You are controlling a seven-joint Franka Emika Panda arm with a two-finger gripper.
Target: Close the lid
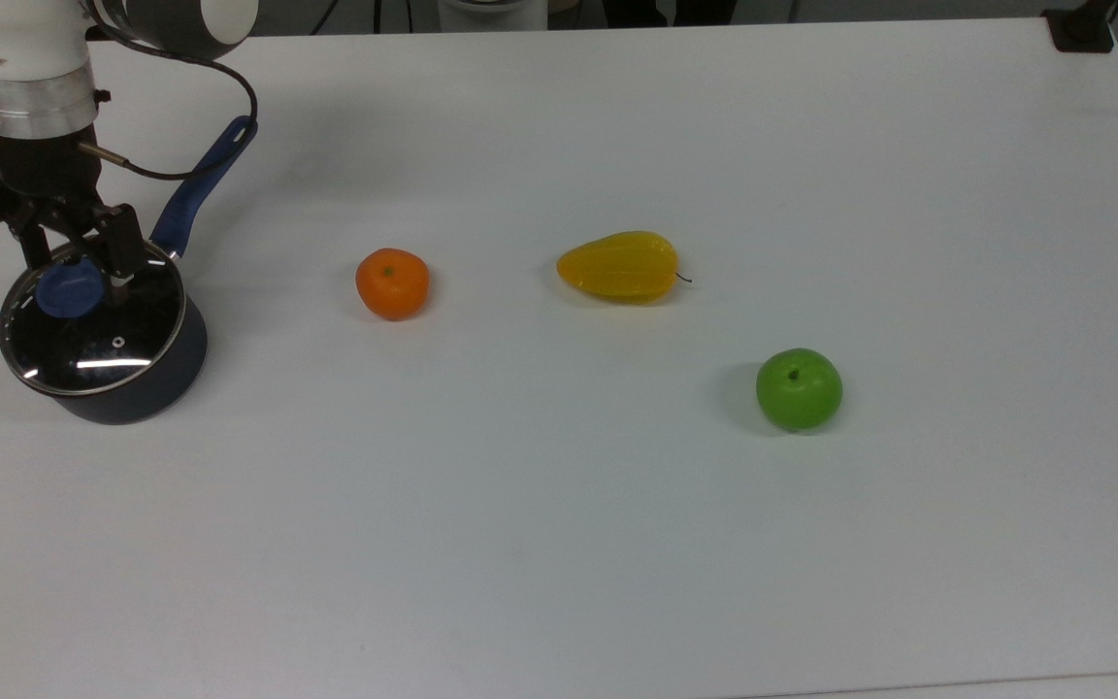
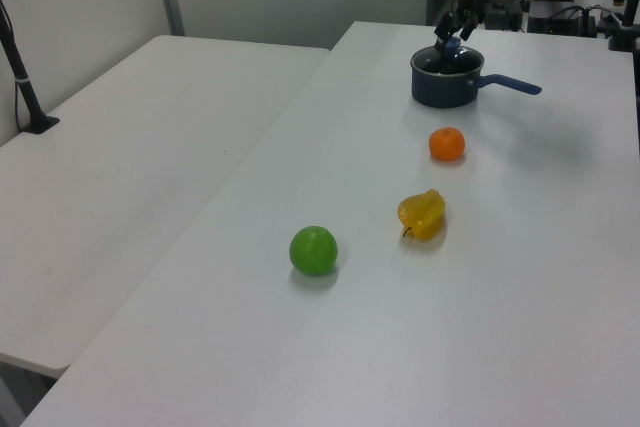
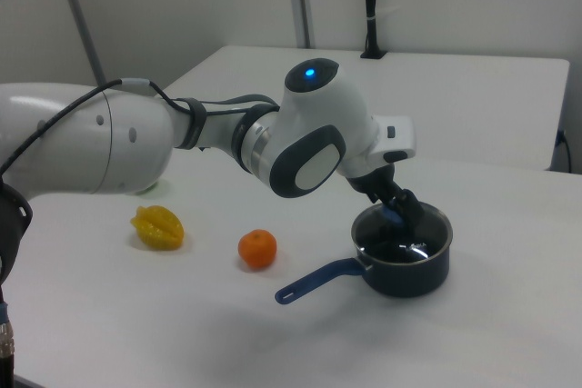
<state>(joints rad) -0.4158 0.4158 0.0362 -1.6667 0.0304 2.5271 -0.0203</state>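
The lid (image 1: 103,342), clear glass with a metal rim, lies flat on the dark blue saucepan (image 1: 147,388) at the top view's left. Its blue knob (image 1: 69,288) is at the lid's middle. My gripper (image 1: 77,264) hangs just over the knob, open, one finger on either side of it and both apart from it. In the left view the saucepan (image 2: 447,87) is at the far end of the table with the gripper (image 2: 452,35) above it. In the right view the gripper (image 3: 400,211) stands over the lid (image 3: 400,244).
The saucepan's blue handle (image 1: 202,184) points away toward the top view's upper right, under the arm's cable. An orange (image 1: 392,282), a yellow starfruit (image 1: 619,265) and a green apple (image 1: 799,388) lie spread across the white table (image 1: 559,544).
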